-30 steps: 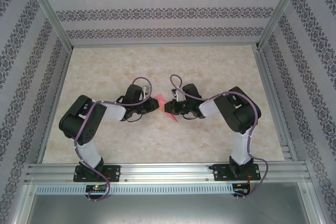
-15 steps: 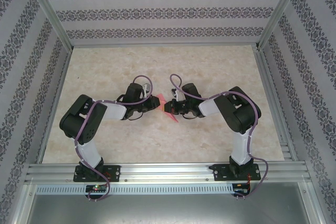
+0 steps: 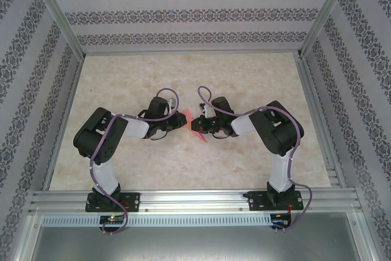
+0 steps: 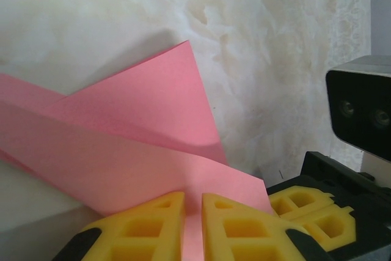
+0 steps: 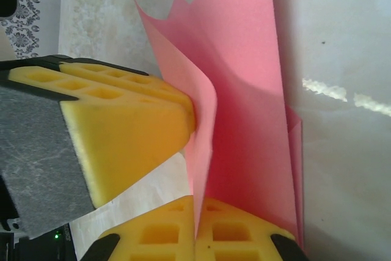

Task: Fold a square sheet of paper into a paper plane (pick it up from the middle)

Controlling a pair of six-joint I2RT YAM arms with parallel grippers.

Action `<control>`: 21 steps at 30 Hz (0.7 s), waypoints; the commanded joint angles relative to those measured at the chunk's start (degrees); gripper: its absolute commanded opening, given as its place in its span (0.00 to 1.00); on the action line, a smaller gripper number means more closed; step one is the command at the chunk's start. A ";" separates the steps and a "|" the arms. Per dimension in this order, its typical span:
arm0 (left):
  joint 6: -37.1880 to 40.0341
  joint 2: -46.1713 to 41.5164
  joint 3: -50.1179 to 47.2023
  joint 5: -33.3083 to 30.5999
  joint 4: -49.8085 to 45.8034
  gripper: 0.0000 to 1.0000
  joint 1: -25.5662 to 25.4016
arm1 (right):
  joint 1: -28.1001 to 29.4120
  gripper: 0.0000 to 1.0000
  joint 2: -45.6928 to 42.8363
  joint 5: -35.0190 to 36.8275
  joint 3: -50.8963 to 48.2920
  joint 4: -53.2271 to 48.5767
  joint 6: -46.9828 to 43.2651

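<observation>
stage: mid-fold | sheet of paper (image 4: 140, 120): layered flaps, not yet a dart | left claw (image 4: 193, 197), right claw (image 5: 195, 203): left still slightly open, right clamped on it

Pink paper sheet (image 3: 184, 115): plain, folded into overlapping pointed flaps, sharp creases, standing on edge near table (image 3: 183, 77) centre, one tip toward 5 o'clock.

The left arm (image 3: 101, 142) and right arm (image 3: 278, 132) are built in black and white, with purple cables (image 3: 92, 174) run along. The fingers (image 4: 149, 227) are moulded yellow (square-pocketed).
</observation>
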 commanded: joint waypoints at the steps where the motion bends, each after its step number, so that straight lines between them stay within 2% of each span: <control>1: 0.53 1.57 1.43 -1.60 -2.07 0.16 -0.51 | -0.47 0.00 1.75 4.93 -0.88 -4.66 -0.71; 5: 0.40 2.17 2.18 -2.31 -4.21 0.16 -0.58 | -0.42 0.02 1.47 4.71 -0.74 -4.88 -0.71; 16: 0.38 2.85 3.85 -6.02 -11.82 0.14 -0.51 | -1.11 0.19 -3.55 0.26 -0.57 -7.07 0.22; 21: 0.13 4.24 4.74 -5.62 -12.81 0.13 -0.55 | -1.21 0.21 -5.76 -0.35 -0.85 -11.20 -1.96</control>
